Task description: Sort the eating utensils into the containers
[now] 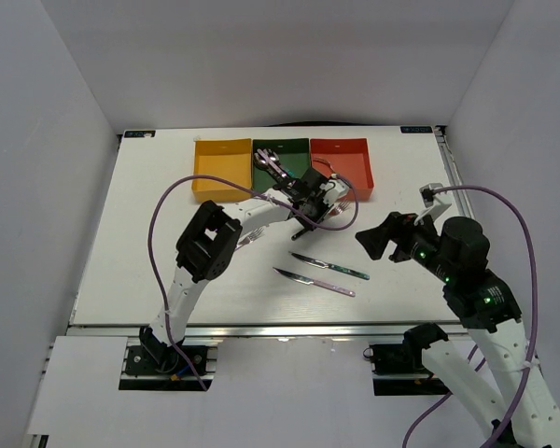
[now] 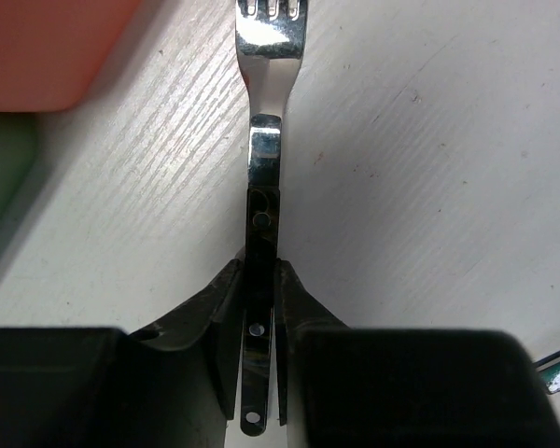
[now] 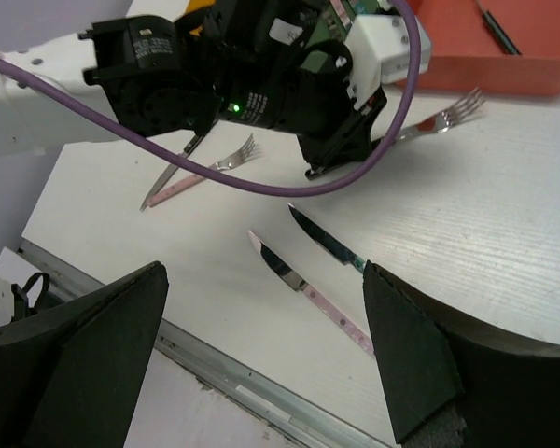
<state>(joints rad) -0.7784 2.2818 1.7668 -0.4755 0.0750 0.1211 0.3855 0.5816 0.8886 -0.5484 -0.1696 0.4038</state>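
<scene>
Near red bin [image 2: 47,47] edge, left tool [image 2: 261,271] pinching fork [image 2: 266,159] handle, right tool [image 3: 263,273] wide, near two knives [image 3: 282,265]

White tabletop [image 1: 140,233]: yellow bin [image 1: 221,168], green bin [image 1: 297,149], red bin [image 1: 350,154] lined along far edge. Teal-handled knife [image 1: 329,267], pink-handled knife [image 1: 315,281] centre, toward near edge. Pink-handled fork [image 3: 175,189] left of them, dark-handled fork [image 2: 266,93] before red bin.

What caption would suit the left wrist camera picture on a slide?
Left gripper pinching the dark handle of a fork on the white table, beside a red-orange bin.
</scene>
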